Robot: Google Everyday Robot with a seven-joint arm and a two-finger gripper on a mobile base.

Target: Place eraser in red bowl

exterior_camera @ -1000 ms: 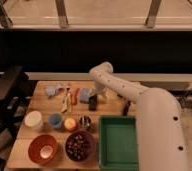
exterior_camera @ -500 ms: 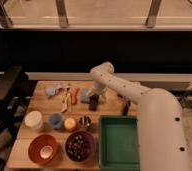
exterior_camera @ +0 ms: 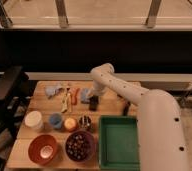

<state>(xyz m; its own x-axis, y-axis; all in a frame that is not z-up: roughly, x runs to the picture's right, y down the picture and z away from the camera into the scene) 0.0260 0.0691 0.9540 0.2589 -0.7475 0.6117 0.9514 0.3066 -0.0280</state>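
The eraser [exterior_camera: 93, 105] is a small black block lying mid-table, just right of a blue-grey block [exterior_camera: 85, 93]. My gripper [exterior_camera: 93, 99] reaches down from the white arm [exterior_camera: 120, 89] and sits directly over the eraser, at or touching its top. The eraser's upper part blends with the gripper's dark tip. The red bowl [exterior_camera: 43, 149] stands at the front left corner of the table, well away from the gripper, with a pale glint at its centre.
A purple bowl of beads [exterior_camera: 80, 146] sits beside the red bowl, and a green tray [exterior_camera: 118, 143] to its right. A white cup [exterior_camera: 33, 121], blue cup [exterior_camera: 55, 120], orange object [exterior_camera: 70, 123] and dark cup [exterior_camera: 84, 121] form a row between.
The gripper has shifted slightly left and sunk lower onto the black eraser. Nothing else on the table has moved.
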